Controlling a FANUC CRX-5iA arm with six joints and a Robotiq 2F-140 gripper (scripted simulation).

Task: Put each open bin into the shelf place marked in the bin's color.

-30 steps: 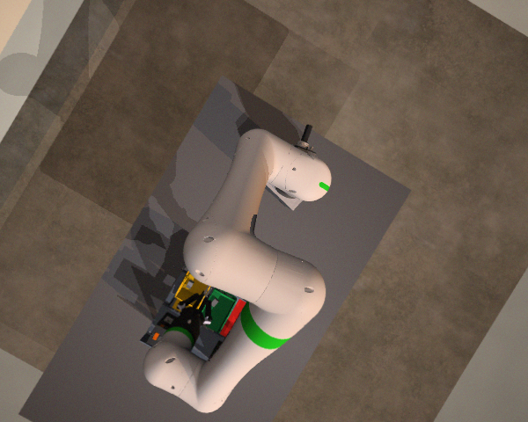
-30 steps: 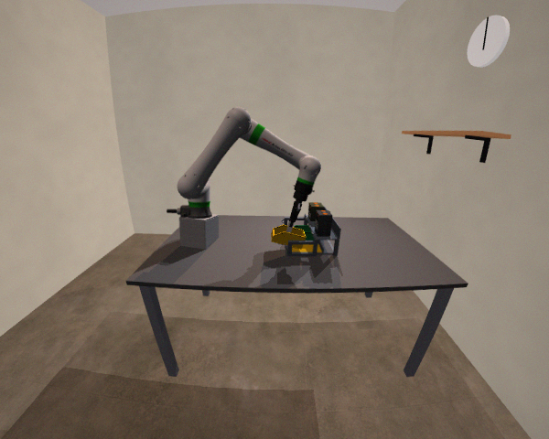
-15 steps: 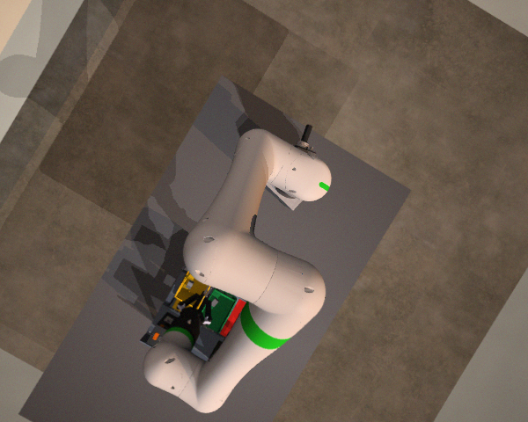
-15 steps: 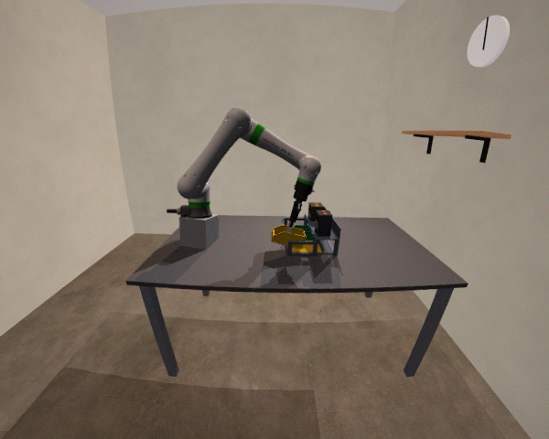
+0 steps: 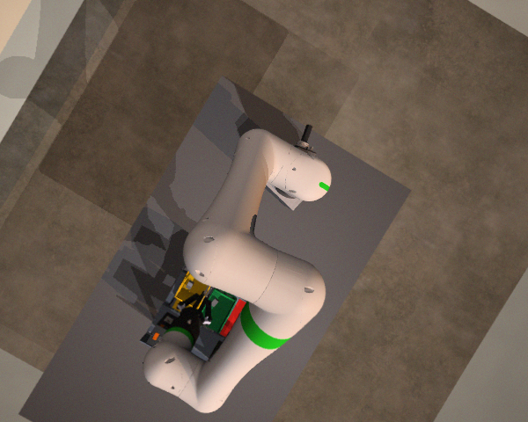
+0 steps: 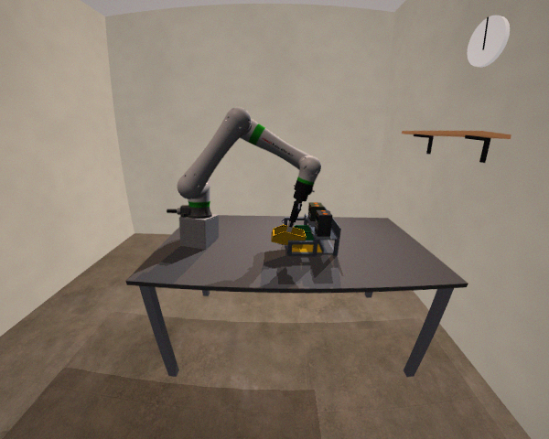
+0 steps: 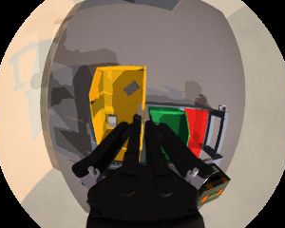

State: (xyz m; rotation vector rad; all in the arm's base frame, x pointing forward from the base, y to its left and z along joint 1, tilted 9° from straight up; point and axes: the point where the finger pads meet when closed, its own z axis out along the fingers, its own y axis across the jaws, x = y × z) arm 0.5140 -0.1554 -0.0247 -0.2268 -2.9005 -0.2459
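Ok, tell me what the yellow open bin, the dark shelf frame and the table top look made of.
Yellow open bin: looks like molded plastic, with flat uniform colour and thin walls. The shut tool pinches its thin wall.
Dark shelf frame: probably painted metal, slim grey-blue bars.
Grey table top: smooth, semi-gloss, possibly laminate or coated metal; it shows soft reflections.
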